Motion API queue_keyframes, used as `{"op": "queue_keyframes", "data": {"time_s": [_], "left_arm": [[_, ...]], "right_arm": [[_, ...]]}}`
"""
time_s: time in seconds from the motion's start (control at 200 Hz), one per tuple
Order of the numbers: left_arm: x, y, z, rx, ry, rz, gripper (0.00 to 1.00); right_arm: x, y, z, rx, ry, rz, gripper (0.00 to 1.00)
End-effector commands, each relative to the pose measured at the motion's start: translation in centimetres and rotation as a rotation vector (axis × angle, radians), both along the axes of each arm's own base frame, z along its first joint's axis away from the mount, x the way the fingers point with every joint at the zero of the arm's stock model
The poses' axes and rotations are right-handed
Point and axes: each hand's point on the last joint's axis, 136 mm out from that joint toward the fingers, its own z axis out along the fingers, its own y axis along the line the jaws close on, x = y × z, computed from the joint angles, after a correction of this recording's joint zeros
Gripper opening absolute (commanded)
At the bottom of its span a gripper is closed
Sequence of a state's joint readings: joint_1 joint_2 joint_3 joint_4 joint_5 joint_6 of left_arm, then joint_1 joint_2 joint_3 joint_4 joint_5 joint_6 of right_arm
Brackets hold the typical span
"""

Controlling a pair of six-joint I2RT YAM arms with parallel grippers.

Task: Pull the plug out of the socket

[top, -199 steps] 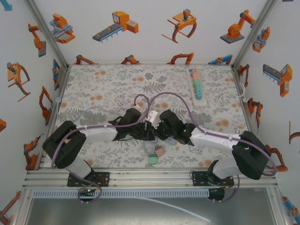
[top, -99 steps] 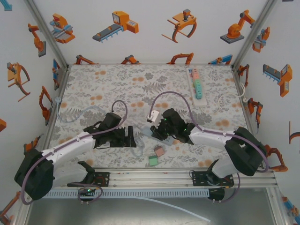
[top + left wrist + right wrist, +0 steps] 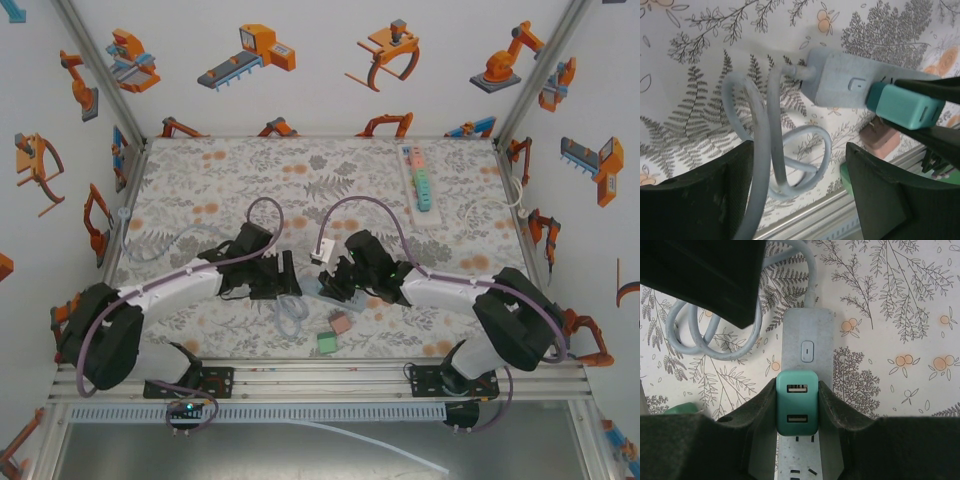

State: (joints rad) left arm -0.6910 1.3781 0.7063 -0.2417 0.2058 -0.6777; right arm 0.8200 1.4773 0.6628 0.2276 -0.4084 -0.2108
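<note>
A teal two-port plug [image 3: 797, 402] stands on a grey socket strip [image 3: 807, 330], just below the strip's switch. My right gripper [image 3: 797, 405] is shut on the plug, one black finger on each side. Whether its prongs are still seated is hidden. In the left wrist view the same plug [image 3: 905, 107] sits on the strip [image 3: 840, 82] at the upper right. My left gripper [image 3: 797, 195] is open over the strip's coiled grey cable [image 3: 775, 150] and grips nothing. From above, the left gripper [image 3: 288, 278] and right gripper [image 3: 335, 282] face each other at mid-table.
A pink block [image 3: 340, 323] and a green block [image 3: 326, 342] lie close to the front edge, just before the grippers. A second strip with several coloured plugs [image 3: 418, 180] lies at the back right. The loose cable [image 3: 292, 315] trails off to the left.
The left arm drew back to the left from beside the right gripper, then came partway back to the right, its jaws open. The right gripper stayed shut on the plug.
</note>
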Motion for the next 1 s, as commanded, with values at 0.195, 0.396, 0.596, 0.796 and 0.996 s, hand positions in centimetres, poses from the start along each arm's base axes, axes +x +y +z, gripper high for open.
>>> {"op": "queue_keyframes", "data": {"time_s": [0.195, 0.396, 0.596, 0.796, 0.996], "left_arm": [[2.4, -2.0, -0.5, 0.062, -0.116, 0.046, 0.63], [2.6, -3.5, -1.7, 0.078, -0.133, 0.028, 0.66], [2.8, -3.7, -3.0, 0.102, -0.125, 0.033, 0.66], [0.9, -3.1, -5.0, 0.166, -0.068, -0.019, 0.56], [-2.0, -0.9, -8.0, 0.294, 0.034, -0.072, 0.53]], "right_arm": [[0.0, 1.6, 1.8, 0.069, -0.026, 0.062, 0.00], [-0.2, 1.5, 1.7, 0.073, -0.019, 0.063, 0.00], [-0.7, 1.5, 1.6, 0.083, -0.005, 0.082, 0.00], [-0.5, 1.6, 2.0, 0.087, -0.013, 0.079, 0.00], [0.5, 2.0, 3.9, 0.119, -0.047, 0.040, 0.00]]}}
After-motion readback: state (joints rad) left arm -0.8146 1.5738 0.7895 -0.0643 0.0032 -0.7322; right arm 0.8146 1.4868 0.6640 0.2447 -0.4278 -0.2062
